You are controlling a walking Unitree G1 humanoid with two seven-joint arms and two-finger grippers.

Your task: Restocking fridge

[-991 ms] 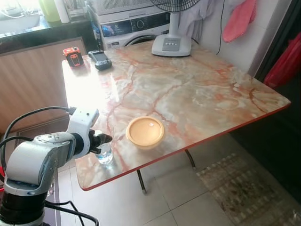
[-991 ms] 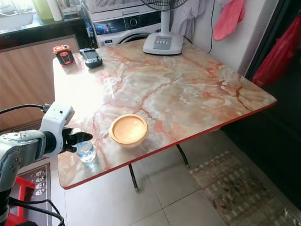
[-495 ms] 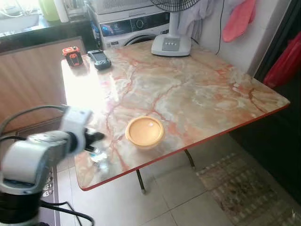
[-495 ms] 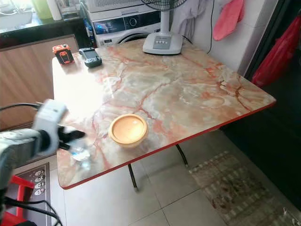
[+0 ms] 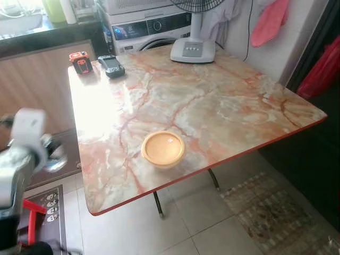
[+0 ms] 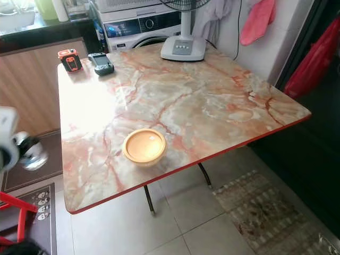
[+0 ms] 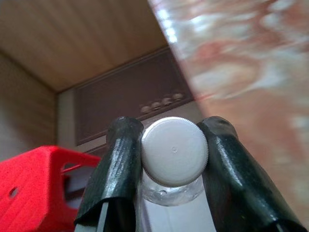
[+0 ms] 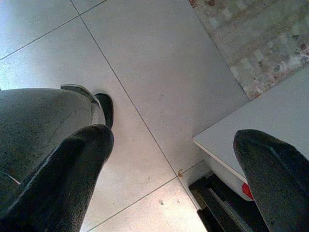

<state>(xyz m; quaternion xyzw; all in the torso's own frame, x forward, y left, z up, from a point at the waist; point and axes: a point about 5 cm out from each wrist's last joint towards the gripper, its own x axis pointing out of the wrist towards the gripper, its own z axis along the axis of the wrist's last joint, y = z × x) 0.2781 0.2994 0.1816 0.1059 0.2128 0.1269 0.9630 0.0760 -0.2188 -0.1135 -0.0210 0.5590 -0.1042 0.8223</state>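
Since a second ago, the left gripper (image 7: 169, 159) had swung away from the table (image 5: 223, 111) and carried the little water bottle (image 7: 174, 151) with it. Before, the bottle stood on the near left corner of the table, and now that corner was bare. The bottle was out past the table's left edge, up in the air over the floor, and it looked blurry in the head views (image 6: 31, 153). The two black fingers (image 7: 116, 169) were squeezed on the bottle's neck, one on each side, just under its white cap. A red stool (image 7: 34, 193) sat low on the floor near that arm. On the table, an orange bowl (image 5: 163, 149) rested near the front edge. At the far side stood the white base of a fan (image 5: 193, 51). At the far left corner lay an orange and black gadget (image 5: 79, 61) and a dark handheld gadget (image 5: 111, 65), close beside each other. The right gripper (image 8: 183, 159) hung down over the pale floor tiles (image 8: 145, 63) with its fingers wide apart and nothing between them.
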